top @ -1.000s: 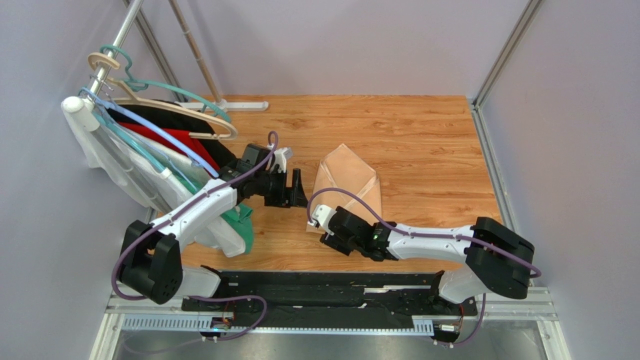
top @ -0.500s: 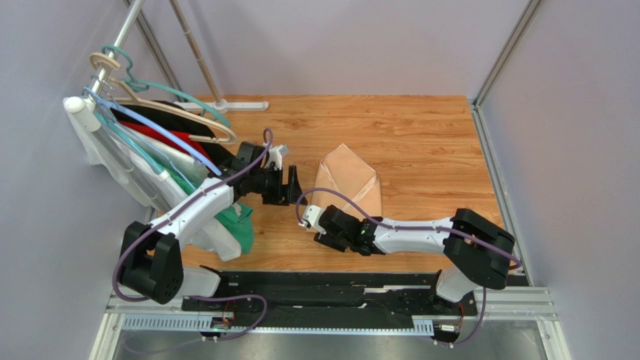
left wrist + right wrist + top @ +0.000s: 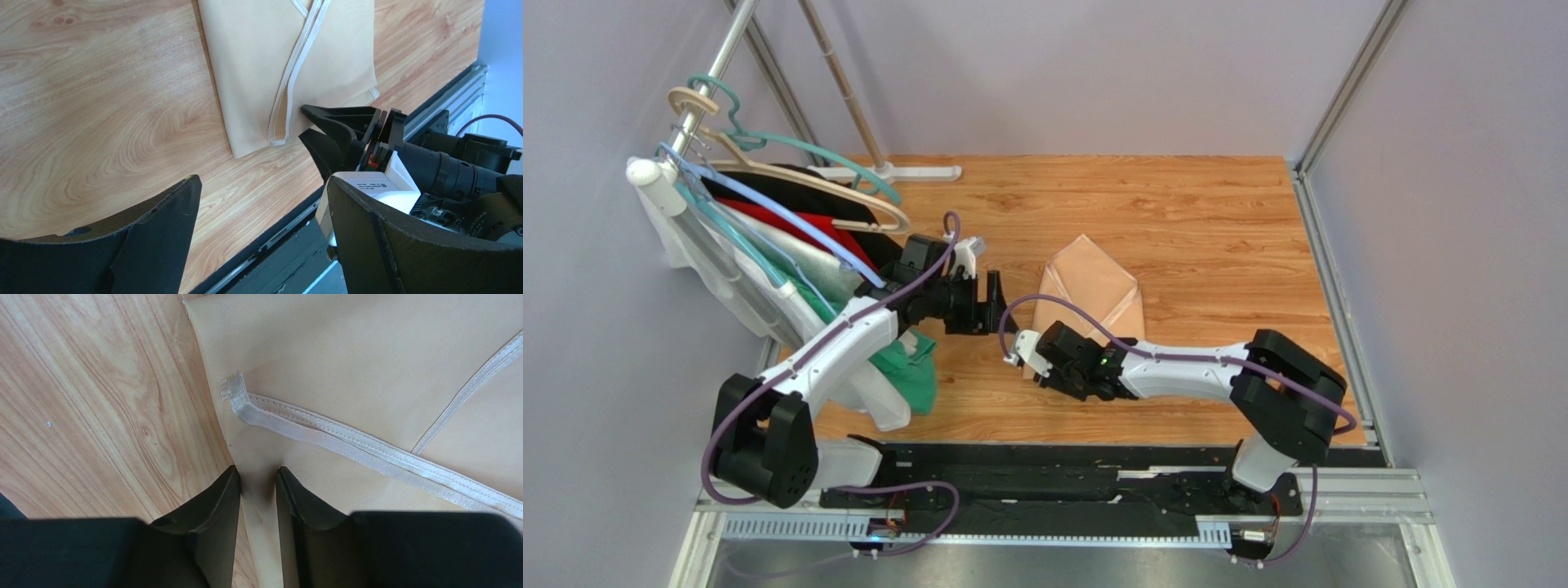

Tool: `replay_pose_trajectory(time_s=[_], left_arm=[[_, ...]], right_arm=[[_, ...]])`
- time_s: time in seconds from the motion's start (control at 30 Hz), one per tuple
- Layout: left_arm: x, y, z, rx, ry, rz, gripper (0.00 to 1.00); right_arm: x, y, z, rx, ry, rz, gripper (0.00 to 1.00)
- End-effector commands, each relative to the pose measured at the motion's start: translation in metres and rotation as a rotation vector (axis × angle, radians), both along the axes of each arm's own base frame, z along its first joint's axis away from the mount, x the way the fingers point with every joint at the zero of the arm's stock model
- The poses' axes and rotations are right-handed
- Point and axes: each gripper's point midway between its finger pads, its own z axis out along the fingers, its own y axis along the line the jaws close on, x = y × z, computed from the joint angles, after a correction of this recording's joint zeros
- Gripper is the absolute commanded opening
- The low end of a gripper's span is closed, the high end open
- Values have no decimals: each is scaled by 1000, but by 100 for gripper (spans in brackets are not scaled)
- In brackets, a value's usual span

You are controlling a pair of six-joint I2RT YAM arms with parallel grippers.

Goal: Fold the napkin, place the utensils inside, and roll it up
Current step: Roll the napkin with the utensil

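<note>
The napkin (image 3: 1093, 284) is a pale peach cloth lying folded on the wooden table, with a point at the far end and white hemmed edges crossing its top. It also shows in the left wrist view (image 3: 258, 55) and the right wrist view (image 3: 368, 361). My right gripper (image 3: 258, 476) is at its near left edge, jaws almost together with cloth between them, not yet pinched; in the top view it (image 3: 1043, 338) sits at that corner. My left gripper (image 3: 993, 303) is wide open and empty, above bare wood left of the napkin (image 3: 264, 184). No utensils are in view.
A clothes rack with hangers and white, red and black garments (image 3: 768, 227) stands at the left, and a green garment (image 3: 913, 368) hangs by my left arm. The rack's foot (image 3: 916, 173) is at the back. A black rail (image 3: 1063, 472) runs along the near edge.
My right arm has moved slightly left and forward at the napkin's near left corner. My left gripper has barely moved. The napkin lies as before.
</note>
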Motion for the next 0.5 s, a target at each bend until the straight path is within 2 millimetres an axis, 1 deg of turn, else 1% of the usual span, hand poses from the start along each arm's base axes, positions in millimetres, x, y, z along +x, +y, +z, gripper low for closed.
replay_pose_trajectory(time_s=[0.0,0.07,0.1,0.17,0.2,0.23,0.3,0.33,0.37,0.4,0.47], left_arm=[[-4,-9,15,-71,-23,-18,85],[-4,-9,14,-75,-22,-9,85],[-6,-8,12,-76,-15,2,85],[-3,-7,11,-70,-30,22,85],[-5,-6,10,-70,-29,30,85],[-4,-5,9,-68,-33,37,85],[-6,-5,8,-67,-35,43,85],[-5,-5,8,-63,-40,51,85],[-5,-6,6,-59,-46,55,85],[-8,-9,4,-55,-44,49,85],[-8,-12,-1,-33,-58,55,85]], right_arm=[[-6,-12,-11,-70,50,15,26],[-6,-14,-13,-75,57,10,22],[-8,-13,-12,-70,69,7,18],[-10,-10,-10,-53,82,9,15],[-12,-7,-8,-32,92,8,11],[-11,-7,-7,-22,98,-1,9],[-13,-4,-3,14,127,2,7],[-9,-4,0,35,141,-20,6],[-11,-3,1,58,165,-18,5],[-12,0,3,83,190,-13,5],[-6,-1,7,118,213,-34,4]])
